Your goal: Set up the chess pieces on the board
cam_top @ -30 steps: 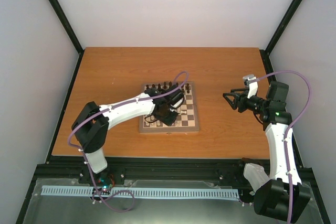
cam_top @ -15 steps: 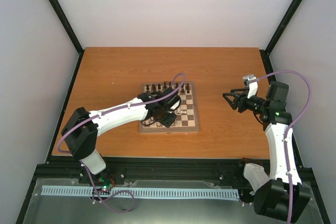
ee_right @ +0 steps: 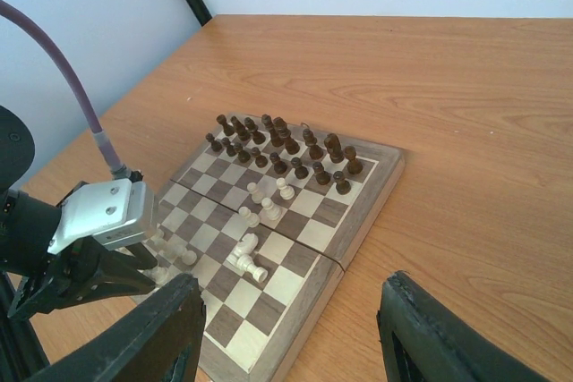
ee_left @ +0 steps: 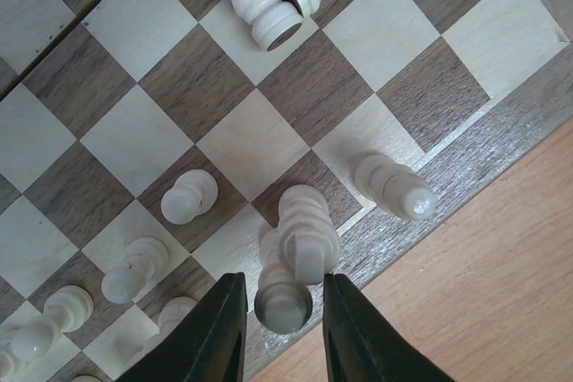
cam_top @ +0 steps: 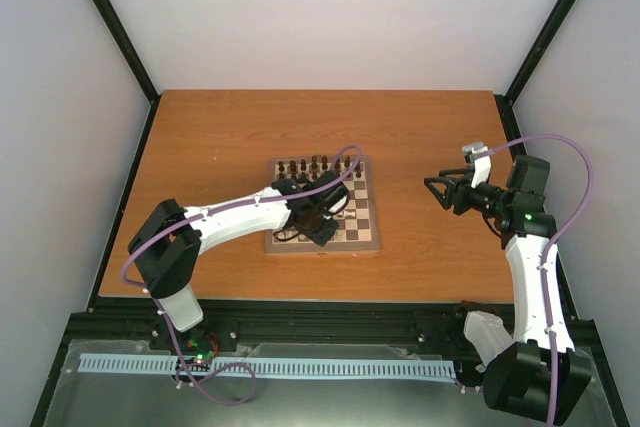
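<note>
The board (cam_top: 365,227) lies square to the worktop (cam_top: 220,137), a flat wooden checker of dark brown and pale tan inside a brown border (ee_left: 466,145). The dark pieces (ee_right: 279,145) stand upright in two rows along its far edge. The cream pieces (ee_left: 188,196) are loosely scattered over the near half. All are small turned wooden figures with ringed stems and rounded heads. Two toppled cream pieces (ee_left: 260,2) lie on their sides mid-board and touch. One shows its round brown base, and the other's long axis runs away from that base across the squares. The left tool (ee_left: 284,279) reaches down over the board's near left part, its black fingers (ee_left: 224,337) drawn narrow on either side of a tall cream piece (ee_left: 303,221). That piece stands upright in the row next to the border, with its ribbed body rising between them. A thin sliver of board shows on each side of it, so the fingers do not appear to press it. Another upright cream figure (ee_left: 394,187) stands just beside it at the border, and a pawn is near on the other side. The right tool (cam_top: 445,192) hangs over bare orange-brown worktop well to the right of the board. Its fingers (ee_right: 175,333) are spread wide with nothing between them. A broad strip of smooth wood grain lies between it and the board's edge.
</note>
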Robot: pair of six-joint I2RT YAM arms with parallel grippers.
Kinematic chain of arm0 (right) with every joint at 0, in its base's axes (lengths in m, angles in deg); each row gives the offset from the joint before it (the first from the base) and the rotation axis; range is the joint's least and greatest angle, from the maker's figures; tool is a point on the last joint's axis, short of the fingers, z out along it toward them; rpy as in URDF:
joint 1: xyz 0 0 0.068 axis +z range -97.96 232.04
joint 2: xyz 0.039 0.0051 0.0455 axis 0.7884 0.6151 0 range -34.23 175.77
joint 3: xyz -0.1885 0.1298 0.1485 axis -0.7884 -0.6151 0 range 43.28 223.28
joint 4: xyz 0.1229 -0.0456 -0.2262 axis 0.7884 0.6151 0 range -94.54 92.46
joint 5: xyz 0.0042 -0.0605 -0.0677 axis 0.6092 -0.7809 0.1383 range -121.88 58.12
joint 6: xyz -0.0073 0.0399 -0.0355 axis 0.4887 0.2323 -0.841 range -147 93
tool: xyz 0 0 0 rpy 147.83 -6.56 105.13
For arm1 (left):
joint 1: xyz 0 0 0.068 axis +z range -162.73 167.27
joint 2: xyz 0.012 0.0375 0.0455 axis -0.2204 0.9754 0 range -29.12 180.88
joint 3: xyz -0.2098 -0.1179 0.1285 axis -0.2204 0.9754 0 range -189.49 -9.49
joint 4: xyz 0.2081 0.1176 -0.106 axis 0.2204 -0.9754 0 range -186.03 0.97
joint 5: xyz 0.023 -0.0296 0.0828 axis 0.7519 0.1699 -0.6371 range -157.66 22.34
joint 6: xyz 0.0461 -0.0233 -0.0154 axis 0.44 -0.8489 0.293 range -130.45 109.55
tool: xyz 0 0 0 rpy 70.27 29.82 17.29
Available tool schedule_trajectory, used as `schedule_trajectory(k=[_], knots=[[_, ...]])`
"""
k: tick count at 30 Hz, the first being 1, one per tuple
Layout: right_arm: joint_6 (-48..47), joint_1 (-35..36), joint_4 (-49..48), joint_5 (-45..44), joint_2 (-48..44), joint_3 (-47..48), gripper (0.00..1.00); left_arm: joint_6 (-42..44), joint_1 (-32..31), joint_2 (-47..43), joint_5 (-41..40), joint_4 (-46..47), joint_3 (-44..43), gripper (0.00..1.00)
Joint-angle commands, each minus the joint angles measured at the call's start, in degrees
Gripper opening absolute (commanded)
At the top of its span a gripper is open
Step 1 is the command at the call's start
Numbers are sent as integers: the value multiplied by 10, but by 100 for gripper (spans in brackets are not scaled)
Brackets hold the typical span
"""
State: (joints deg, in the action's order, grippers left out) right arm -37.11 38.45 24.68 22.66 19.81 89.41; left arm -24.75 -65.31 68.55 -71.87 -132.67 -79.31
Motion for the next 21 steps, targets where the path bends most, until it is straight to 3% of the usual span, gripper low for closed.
schedule_trajectory(k=[1, 10, 21], knots=[[-7, -4, 3, 9, -1, 13, 54, 8, -5, 4, -11, 7, -2, 23], [-7, -4, 3, 9, 0, 13, 54, 8, -5, 1, -8, -5, -1, 14], [-7, -4, 3, 9, 2, 13, 54, -4, -5, -20, -33, -44, -1, 13]])
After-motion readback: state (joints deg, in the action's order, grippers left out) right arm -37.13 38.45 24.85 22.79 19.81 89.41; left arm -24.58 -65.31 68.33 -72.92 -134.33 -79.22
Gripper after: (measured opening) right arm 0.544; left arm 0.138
